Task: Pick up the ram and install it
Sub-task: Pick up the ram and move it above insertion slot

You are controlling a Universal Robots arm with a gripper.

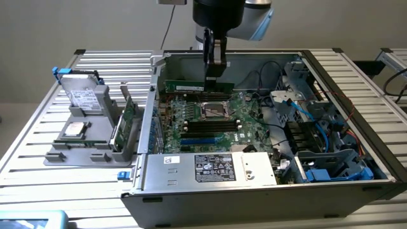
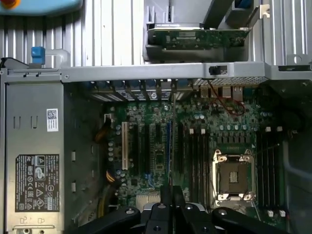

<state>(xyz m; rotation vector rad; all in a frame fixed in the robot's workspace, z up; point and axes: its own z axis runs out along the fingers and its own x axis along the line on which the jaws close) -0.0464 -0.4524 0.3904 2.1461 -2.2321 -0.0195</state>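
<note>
Gripping the long, narrow green circuit-board ram stick (image 1: 188, 87) by its upper edge, the black hand (image 1: 214, 78) is closed on it. It holds the stick level above the far part of the green motherboard (image 1: 190, 114), inside the open grey computer case (image 1: 190, 200) on the slatted metal tabletop (image 1: 38, 157). In the wrist view the stick appears edge-on as a thin line. Pickup looks done and positioning is in hand. Seating it would call for lining its lower edge along one of the long black memory slots (image 1: 213, 125) near the square processor socket (image 1: 215, 110), then pressing straight down.
</note>
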